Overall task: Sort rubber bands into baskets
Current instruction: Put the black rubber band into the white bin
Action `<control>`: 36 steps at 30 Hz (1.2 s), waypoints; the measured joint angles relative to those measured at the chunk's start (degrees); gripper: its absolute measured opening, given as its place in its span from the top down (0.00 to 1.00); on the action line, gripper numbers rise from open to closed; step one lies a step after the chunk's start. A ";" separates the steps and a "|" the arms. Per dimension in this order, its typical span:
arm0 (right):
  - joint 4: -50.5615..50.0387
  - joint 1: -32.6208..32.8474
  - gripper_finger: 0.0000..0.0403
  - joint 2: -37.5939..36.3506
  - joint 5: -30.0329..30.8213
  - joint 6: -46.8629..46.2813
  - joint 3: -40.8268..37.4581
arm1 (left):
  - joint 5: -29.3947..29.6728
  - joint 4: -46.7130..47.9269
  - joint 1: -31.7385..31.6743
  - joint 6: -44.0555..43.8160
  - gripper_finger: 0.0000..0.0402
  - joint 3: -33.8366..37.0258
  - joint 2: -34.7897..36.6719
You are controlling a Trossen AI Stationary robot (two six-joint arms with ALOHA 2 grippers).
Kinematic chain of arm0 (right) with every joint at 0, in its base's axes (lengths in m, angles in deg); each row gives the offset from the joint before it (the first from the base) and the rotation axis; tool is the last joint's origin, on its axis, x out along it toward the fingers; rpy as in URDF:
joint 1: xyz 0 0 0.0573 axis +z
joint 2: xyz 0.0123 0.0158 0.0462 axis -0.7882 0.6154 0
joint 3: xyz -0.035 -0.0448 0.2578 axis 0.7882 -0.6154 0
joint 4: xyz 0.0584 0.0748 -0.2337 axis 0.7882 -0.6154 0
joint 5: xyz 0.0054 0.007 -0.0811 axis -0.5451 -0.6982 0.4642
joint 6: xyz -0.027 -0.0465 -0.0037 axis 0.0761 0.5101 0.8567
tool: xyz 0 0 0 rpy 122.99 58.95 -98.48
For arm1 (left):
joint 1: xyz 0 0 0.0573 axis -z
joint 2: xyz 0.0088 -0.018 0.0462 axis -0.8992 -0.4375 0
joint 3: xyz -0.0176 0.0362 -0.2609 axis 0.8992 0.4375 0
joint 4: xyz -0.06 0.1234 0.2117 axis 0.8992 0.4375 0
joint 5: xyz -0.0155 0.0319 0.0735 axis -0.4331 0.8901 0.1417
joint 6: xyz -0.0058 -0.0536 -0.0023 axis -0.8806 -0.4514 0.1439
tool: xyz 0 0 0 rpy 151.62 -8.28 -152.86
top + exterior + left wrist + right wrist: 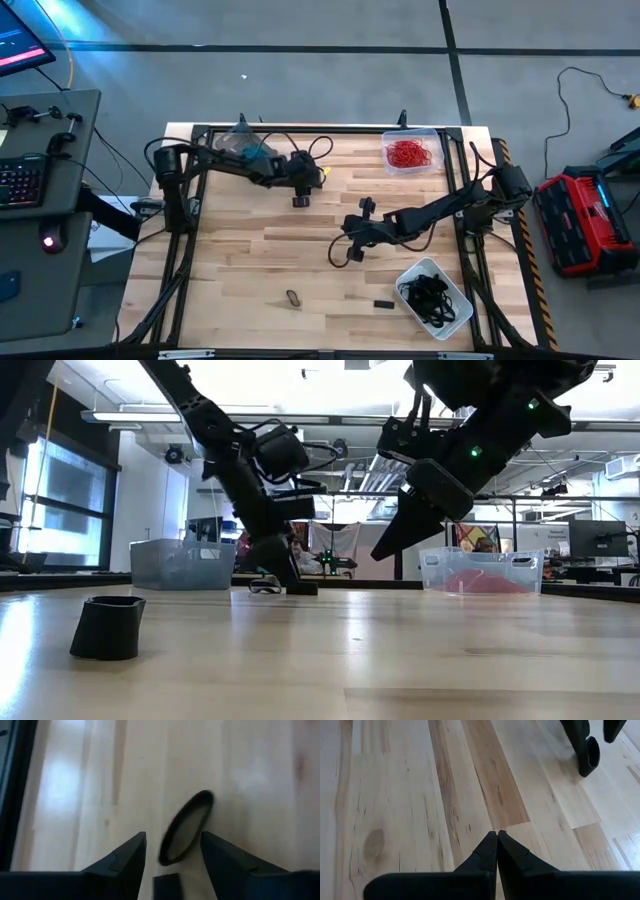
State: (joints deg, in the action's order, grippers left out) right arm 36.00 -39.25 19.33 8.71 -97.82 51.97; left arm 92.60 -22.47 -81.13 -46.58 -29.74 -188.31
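**Between the left jaws, a dark band on bare wood**

Under the left gripper (172,852), a thin black oval rubber loop (186,827) lies flat on the pale planked wooden counter (240,260), part-hidden between jaws standing apart. Right gripper (496,851) hovers mid-counter, jaws pressed together, empty. Clear plastic tub of red bands (410,152) sits at the far edge; the whitish tub of black bands (434,297) near.

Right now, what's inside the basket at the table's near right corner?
The near right basket holds a tangled heap of black rubber bands. How many there are, and whether another colour lies beneath the heap, cannot be seen.
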 joint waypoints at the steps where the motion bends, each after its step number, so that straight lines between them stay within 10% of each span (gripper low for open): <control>1: 0.00 0.00 1.00 0.00 0.00 0.01 0.00 | 0.44 0.02 -0.24 0.41 0.54 -0.11 -0.22; 26: 1.47 1.31 0.99 0.04 5.16 -1.03 0.04 | -9.75 3.18 0.12 -7.35 0.99 -0.11 2.13; 36: 3.99 1.21 0.67 0.04 12.24 0.47 0.05 | -18.43 -1.11 8.59 -19.34 1.00 -0.13 5.59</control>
State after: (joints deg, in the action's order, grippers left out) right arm 39.98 -38.04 19.38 20.95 -97.35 52.02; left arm 74.17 -23.58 -72.54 -65.92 -29.88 -182.71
